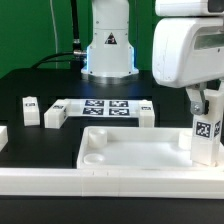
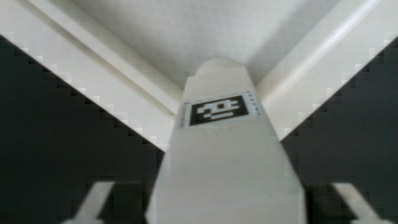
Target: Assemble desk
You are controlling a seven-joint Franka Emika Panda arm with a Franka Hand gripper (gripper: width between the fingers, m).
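The white tray-like tabletop (image 1: 130, 150) lies near the front of the black table. A white leg (image 1: 206, 135) with a square tag stands upright at its corner on the exterior view's right. My gripper (image 1: 206, 108) comes down over this leg from above. In the wrist view the leg (image 2: 222, 130) runs between my fingers (image 2: 100, 203), which are still apart, so the gripper (image 2: 217, 206) is not yet shut on it. The tabletop's inner corner (image 2: 178, 30) shows beyond the leg's tip. The leg's foot is hidden behind the tabletop's wall.
Three loose tagged legs (image 1: 30, 108) (image 1: 54, 117) (image 1: 147, 113) lie behind the tabletop around the marker board (image 1: 100, 106). Another white block (image 1: 3, 136) sits at the left edge. The robot base (image 1: 108, 50) is at the back. A long white rail (image 1: 100, 184) borders the front.
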